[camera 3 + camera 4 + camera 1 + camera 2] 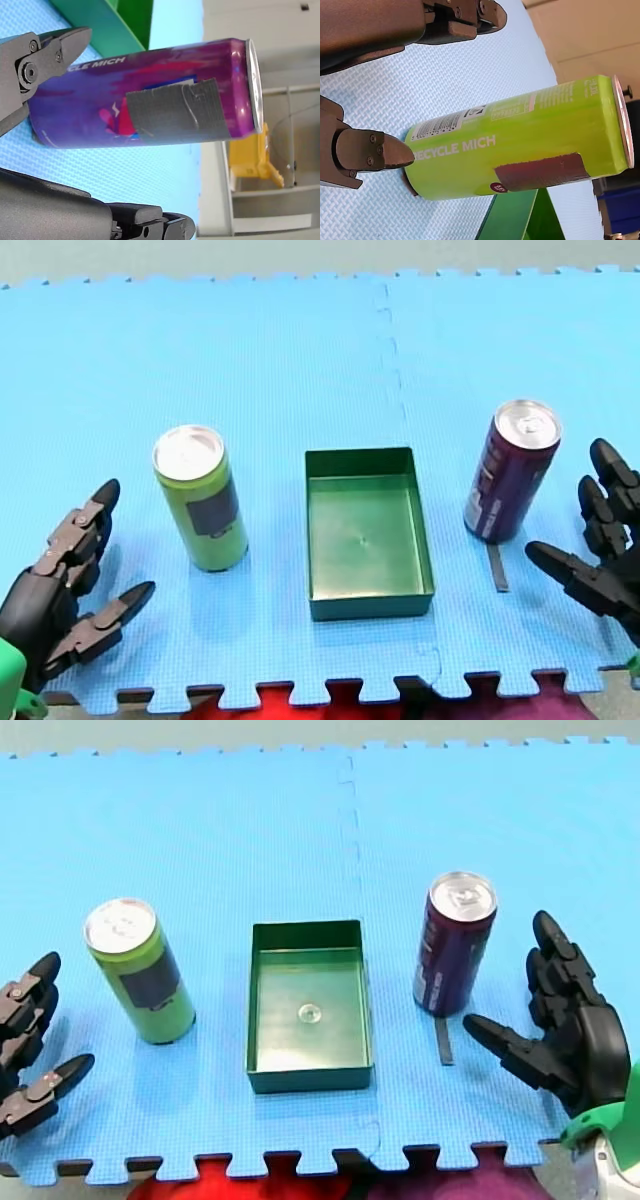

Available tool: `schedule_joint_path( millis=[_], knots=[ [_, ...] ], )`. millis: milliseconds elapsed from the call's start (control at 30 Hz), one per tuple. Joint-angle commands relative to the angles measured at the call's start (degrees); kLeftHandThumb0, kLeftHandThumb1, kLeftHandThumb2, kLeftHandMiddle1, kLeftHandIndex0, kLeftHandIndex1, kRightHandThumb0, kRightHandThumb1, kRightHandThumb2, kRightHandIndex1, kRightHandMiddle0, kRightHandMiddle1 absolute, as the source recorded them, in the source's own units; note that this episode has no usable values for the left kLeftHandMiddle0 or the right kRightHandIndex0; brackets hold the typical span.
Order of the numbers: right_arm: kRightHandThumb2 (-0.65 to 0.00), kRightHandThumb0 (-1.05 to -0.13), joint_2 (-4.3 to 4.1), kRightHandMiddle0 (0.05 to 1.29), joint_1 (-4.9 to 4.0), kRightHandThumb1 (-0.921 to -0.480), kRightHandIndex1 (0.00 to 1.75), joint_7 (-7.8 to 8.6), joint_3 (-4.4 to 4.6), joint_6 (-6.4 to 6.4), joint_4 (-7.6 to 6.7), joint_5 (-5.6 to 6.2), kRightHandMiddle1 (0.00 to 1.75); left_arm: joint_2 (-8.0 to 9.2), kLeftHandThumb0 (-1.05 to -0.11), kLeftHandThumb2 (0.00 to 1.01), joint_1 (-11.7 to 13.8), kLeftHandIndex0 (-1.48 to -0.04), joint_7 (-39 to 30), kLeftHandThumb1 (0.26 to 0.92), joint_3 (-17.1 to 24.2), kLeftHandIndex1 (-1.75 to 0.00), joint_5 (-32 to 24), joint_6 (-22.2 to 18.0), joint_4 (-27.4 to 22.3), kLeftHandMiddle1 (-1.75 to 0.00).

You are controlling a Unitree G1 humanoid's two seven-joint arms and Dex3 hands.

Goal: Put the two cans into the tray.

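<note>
- Past the mat's jigsaw near edge, a red shape point(290, 705) and a purple shape point(510, 702) show.
- Left hand point(68, 588): at the near left corner of the mat, holding nothing, fingers uncurled and pointing toward the green can, clear of it.
- Right hand point(565, 1040): at the near right, holding nothing, fingers uncurled; its thumb reaches toward the purple can but stays apart from it.
- Tray point(370, 606): green, rectangular, open-topped, in the middle of the mat between the two cans, touching neither. A small round spot point(309, 1013) lies on its floor.
- Grey strip point(497, 568): flat on the mat, just on the near side of the purple can's foot.
- Green can point(228, 545): upright on the mat left of the tray, outside it, silver lid up, with a dark patch point(213, 510) on its side.
- Second wrist view: the green can stands beyond the dark fingers point(370, 152); whether the nearest tip touches it, I cannot tell from here.
- Purple can point(510, 475): upright on the mat right of the tray, outside it, lid up.
- First wrist view: the purple can carries a grey tape patch point(175, 110), with a finger point(55, 47) by its foot and the tray's green wall beyond.
- Mat point(300, 360): blue foam, two tiles joined by a seam running away behind the tray.
- Beyond the far edge, a grey band point(300, 255).
</note>
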Motion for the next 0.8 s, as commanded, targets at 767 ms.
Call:
schedule_joint_path(
  millis=[767],
  knots=[
    [-0.009, -1.048, -1.05, 0.14, -1.16, -0.719, 0.00, -0.78, 1.22, 1.18, -1.10, -1.43, 0.00, -0.85, -1.048, 0.31, 1.40, -0.11, 2.85, 0.921, -1.23, 0.00, 0.99, 1.54, -4.03, 0.00]
  ],
)
